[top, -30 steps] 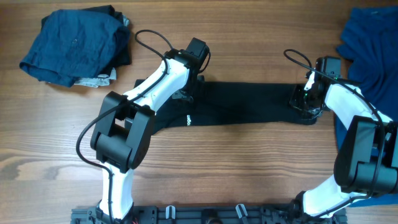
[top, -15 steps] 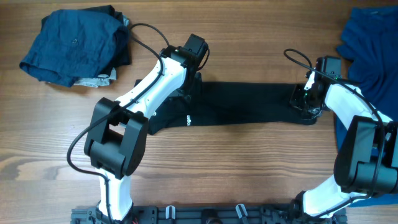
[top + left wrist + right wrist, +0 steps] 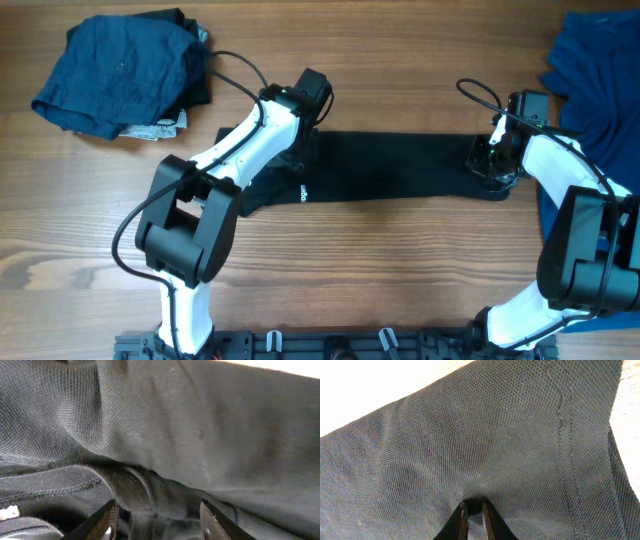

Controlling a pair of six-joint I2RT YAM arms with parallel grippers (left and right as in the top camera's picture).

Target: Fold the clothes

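The black shirt point(image 3: 400, 168) lies as a long folded strip across the middle of the table, with a small white logo mark point(image 3: 303, 192) near its left end. My left gripper point(image 3: 300, 150) is down on that left end. In the left wrist view its fingers point(image 3: 107, 522) stand apart, so the left gripper point(image 3: 160, 522) is open with a rumpled fold of the black shirt point(image 3: 200, 435) lying loose between them. My right gripper point(image 3: 490, 162) sits on the strip's right end. Seen from the right wrist, the right gripper point(image 3: 474, 520) is shut, pinching a bit of the black shirt point(image 3: 495, 450).
A dark blue garment point(image 3: 120, 65) lies bunched at the back left on other cloth. A royal blue garment point(image 3: 600, 90) is spread at the right edge, partly under my right arm. Cables loop above both wrists. A rack point(image 3: 330, 345) runs along the front edge.
My left gripper's jaws have opened off the shirt's left end, and its wrist has shifted slightly to the left. My right arm and its grip have not moved.
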